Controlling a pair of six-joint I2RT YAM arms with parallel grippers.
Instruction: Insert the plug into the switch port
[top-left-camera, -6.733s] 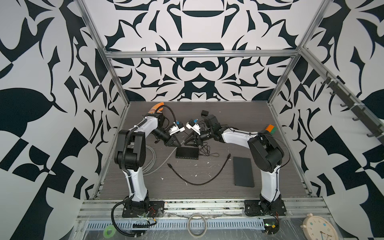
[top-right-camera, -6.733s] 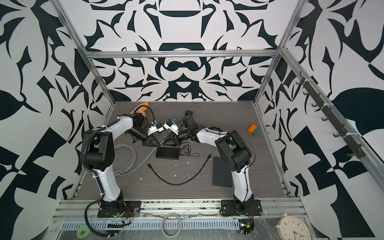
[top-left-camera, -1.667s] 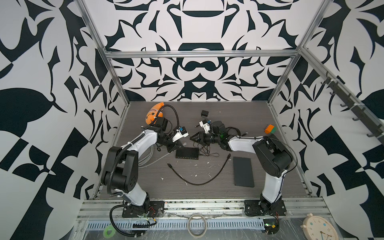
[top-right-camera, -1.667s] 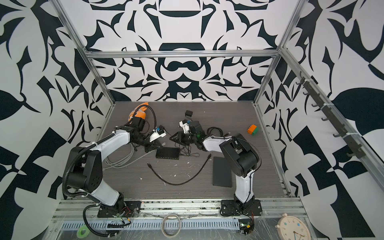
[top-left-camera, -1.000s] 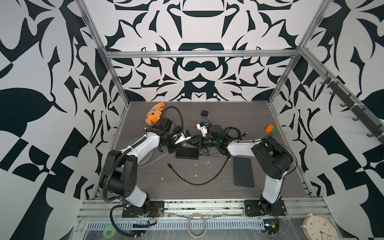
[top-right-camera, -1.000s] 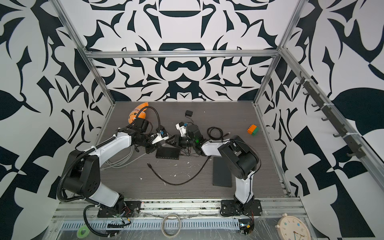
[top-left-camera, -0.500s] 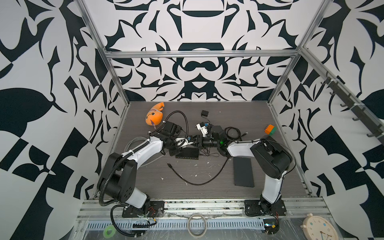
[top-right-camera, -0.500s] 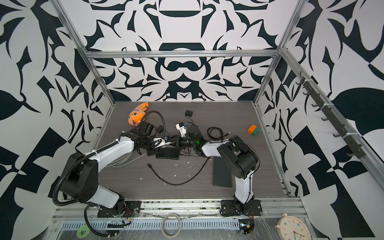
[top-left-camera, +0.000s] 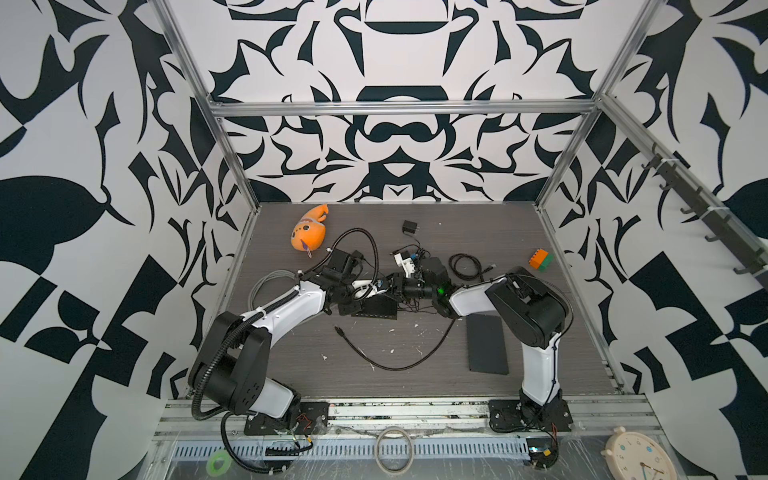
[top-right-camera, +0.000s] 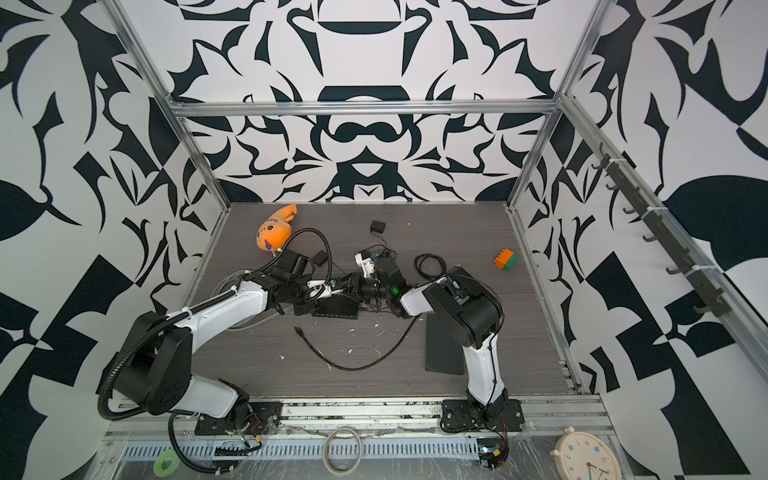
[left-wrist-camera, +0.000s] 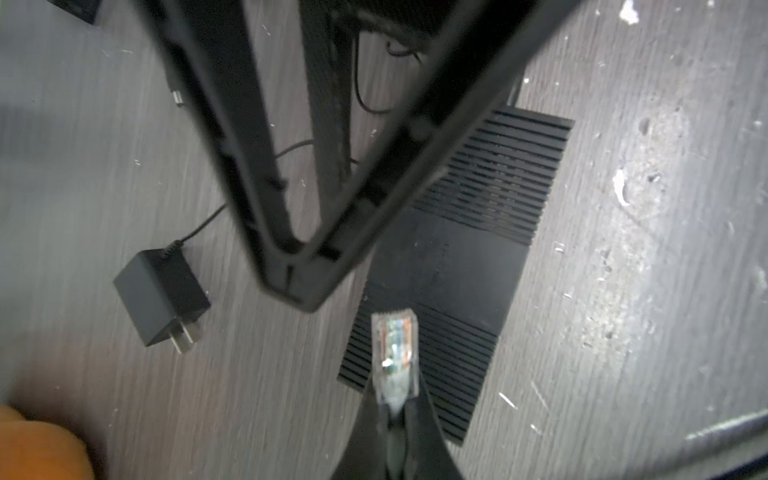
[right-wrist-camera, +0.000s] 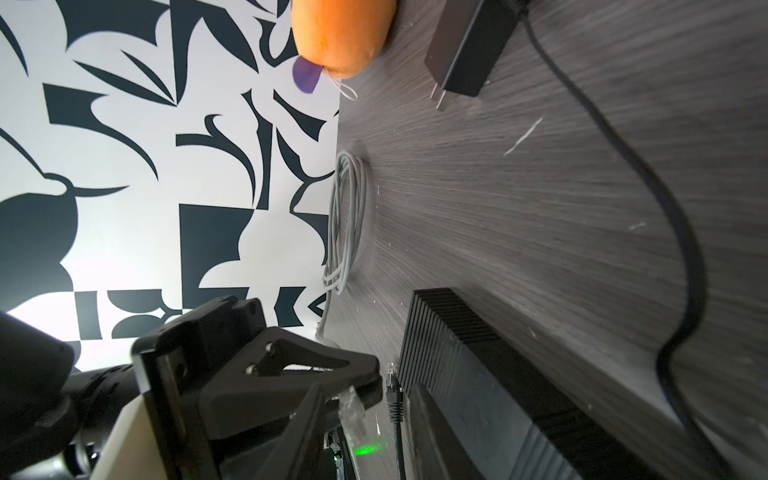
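The clear plug sticks out of my left gripper, which is shut on its rear end. The black switch lies flat on the table just beyond the plug's tip; its ports do not show. In both top views the left gripper hovers over the switch's far edge, facing the right gripper. In the right wrist view the plug hangs apart from the switch. My right gripper is open, one finger beside the switch's end and nothing gripped.
A black-booted cable plug lies by the switch's corner. A power adapter, a grey cable coil, an orange plush fish, a loose black cable, a flat black pad and an orange-green block lie around.
My left arm has turned its gripper but hardly shifted it. The right arm has turned its gripper and lowered it a little.
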